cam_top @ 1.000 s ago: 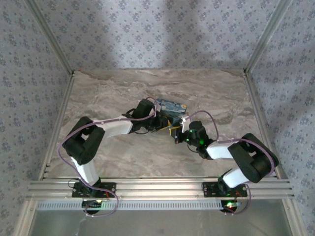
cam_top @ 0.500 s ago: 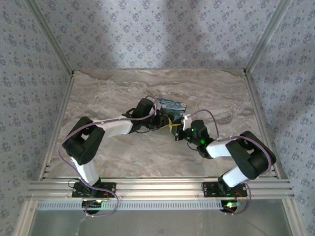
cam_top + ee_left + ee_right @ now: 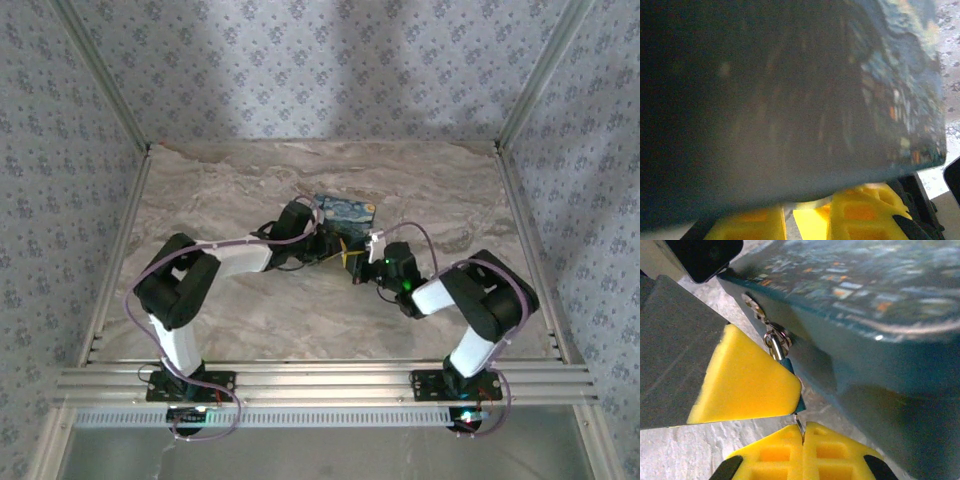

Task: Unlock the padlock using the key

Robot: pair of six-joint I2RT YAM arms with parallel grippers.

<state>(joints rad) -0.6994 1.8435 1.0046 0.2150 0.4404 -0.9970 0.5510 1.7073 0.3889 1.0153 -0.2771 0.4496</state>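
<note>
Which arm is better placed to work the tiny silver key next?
Right: the right gripper pinches the tiny silver key beside the small teal padlock, which the left gripper grips.

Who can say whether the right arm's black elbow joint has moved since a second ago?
Yes: the elbow joint swung left, away from the right aluminium frame rail.

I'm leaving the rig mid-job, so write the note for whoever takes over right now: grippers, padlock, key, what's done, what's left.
Left gripper: shut on the padlock, gripping its body.
Right gripper: shut on the key, pinching its head.
Key: shaft points into the padlock's teal side; whether it is seated I cannot tell.
Done: both things grasped, key at the lock.
Left: seat the key, turn it, unlock.
</note>
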